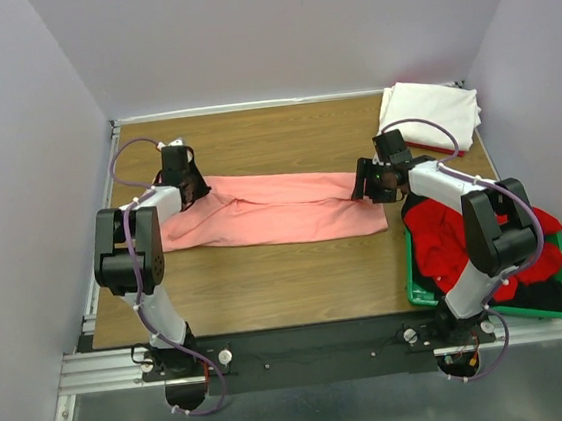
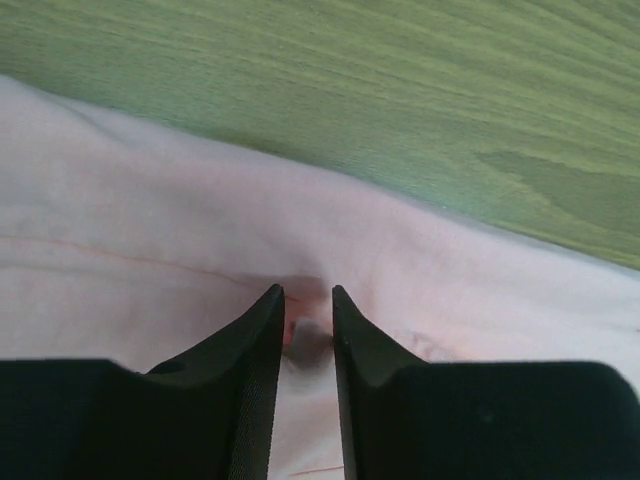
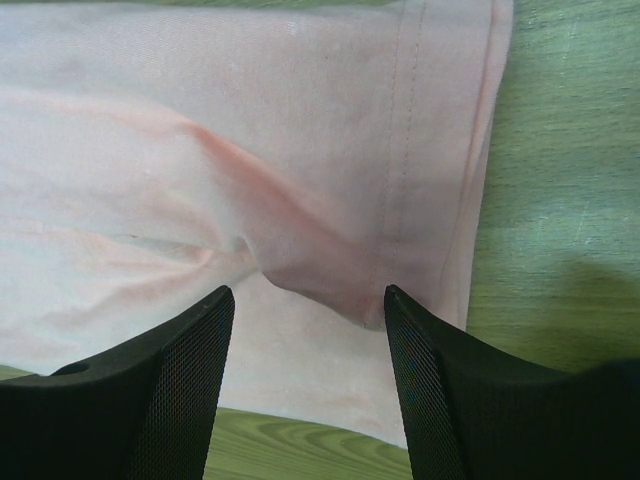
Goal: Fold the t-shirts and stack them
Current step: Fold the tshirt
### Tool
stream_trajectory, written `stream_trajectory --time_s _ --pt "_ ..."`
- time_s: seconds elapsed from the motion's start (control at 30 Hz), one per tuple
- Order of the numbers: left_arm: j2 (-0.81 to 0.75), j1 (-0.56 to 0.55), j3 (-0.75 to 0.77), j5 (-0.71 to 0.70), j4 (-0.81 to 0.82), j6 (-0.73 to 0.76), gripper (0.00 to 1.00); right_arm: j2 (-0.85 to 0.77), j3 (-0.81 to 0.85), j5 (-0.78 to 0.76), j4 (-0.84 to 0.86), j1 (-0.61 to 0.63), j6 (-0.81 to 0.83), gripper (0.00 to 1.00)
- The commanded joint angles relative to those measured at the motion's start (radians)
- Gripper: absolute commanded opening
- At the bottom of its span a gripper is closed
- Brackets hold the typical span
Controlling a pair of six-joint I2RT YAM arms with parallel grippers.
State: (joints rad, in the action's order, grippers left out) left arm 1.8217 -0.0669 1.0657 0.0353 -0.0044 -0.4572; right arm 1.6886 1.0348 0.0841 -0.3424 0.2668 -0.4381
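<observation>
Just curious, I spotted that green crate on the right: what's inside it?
The green crate holds a heap of red cloth and some dark cloth. The right arm covers part of it, and the crate's bottom is hidden.

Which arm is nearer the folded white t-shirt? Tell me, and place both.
Right. The right arm, jaws at the right end of the salmon-pink t-shirt, is just nearside and left of the white t-shirt. The left arm is at that shirt's left end, far off.

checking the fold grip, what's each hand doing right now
left hand: closed on the pink shirt
right hand: open over the shirt, holding nothing
</observation>
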Motion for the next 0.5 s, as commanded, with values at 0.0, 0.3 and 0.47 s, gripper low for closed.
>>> stream_trajectory --time_s 0.0,0.3,0.47 --pt "-0.009 -0.022 -0.009 -0.028 -0.022 -0.006 0.04 0.002 -0.005 0.002 -0.003 0.003 -0.008 0.68" --pt "-0.134 -0.082 -0.078 -0.107 -0.106 -0.069 0.00 0.020 -0.001 0.002 -0.003 0.005 0.006 0.68" --pt "-0.225 -0.105 -0.145 -0.103 -0.144 -0.112 0.00 0.034 0.001 0.005 -0.001 0.005 0.010 0.68"
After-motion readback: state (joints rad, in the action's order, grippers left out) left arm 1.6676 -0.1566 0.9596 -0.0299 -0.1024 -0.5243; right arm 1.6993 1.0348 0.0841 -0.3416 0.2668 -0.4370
